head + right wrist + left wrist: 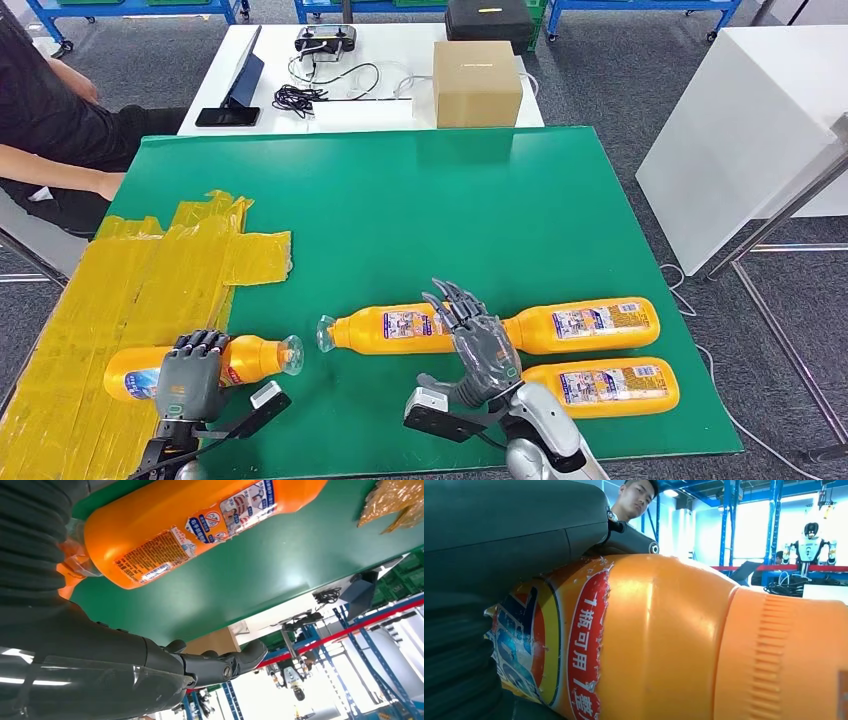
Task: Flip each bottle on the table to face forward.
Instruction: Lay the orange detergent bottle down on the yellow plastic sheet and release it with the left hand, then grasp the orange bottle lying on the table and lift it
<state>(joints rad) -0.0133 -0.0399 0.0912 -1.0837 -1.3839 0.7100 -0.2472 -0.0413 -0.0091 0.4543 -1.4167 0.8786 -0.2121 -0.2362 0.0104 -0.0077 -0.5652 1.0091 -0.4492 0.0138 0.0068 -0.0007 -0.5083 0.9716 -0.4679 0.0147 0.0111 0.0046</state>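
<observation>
The left hand [190,382] wraps its fingers over the body of the left bottle [200,367], gripping it at the near left of the green table [400,200], where the bottle is held in the air on its side, partly above yellow tape [130,290]. The right hand [480,345] hovers with its fingers spread apart and holds nothing, above the gap between the other bottles.

Three other orange bottles lie on the table, all on their sides. The near right bottle [605,387] sits closest to the table's near edge, its white printed label facing up. Just beyond it lie the far right bottle [590,325], also with its label up, and the middle bottle [385,330], whose clear cap end points left toward the left bottle's clear cap. In the left wrist view the held bottle [664,640] shows a red, blue and yellow label and a ribbed orange neck.

Farther off, a white desk [400,60] carries one cardboard box [477,83], a tablet [243,75] and cables. A person [45,120] sits at the far left.
</observation>
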